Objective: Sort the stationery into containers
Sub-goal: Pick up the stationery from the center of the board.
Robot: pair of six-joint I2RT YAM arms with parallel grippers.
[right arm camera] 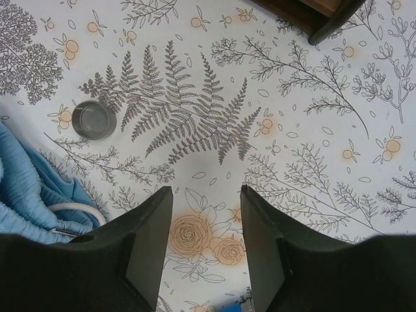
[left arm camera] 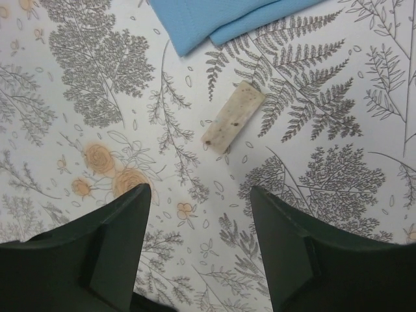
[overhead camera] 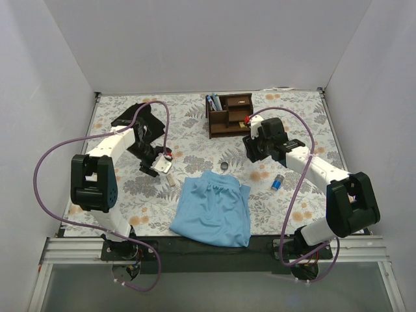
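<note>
The dark brown wooden organizer (overhead camera: pixel 229 114) stands at the back centre, with blue and white pens (overhead camera: pixel 213 103) upright in its left slot; its corner shows in the right wrist view (right arm camera: pixel 305 13). A tan eraser block (overhead camera: pixel 171 180) lies left of the light blue cloth and shows in the left wrist view (left arm camera: pixel 233 117), ahead of my open, empty left gripper (left arm camera: pixel 201 195) (overhead camera: pixel 156 170). A small dark ring (overhead camera: pixel 224 166) (right arm camera: pixel 93 120) lies ahead and left of my open, empty right gripper (right arm camera: pixel 205 195) (overhead camera: pixel 252 155). A silver-capped blue cylinder (overhead camera: pixel 277 182) lies beside the right forearm.
A light blue cloth (overhead camera: pixel 214 208) (left arm camera: pixel 221 19) (right arm camera: pixel 32 188) lies crumpled at the front centre. A black cloth (overhead camera: pixel 133 116) lies at the back left beneath the left arm. White walls enclose the floral-patterned table on three sides.
</note>
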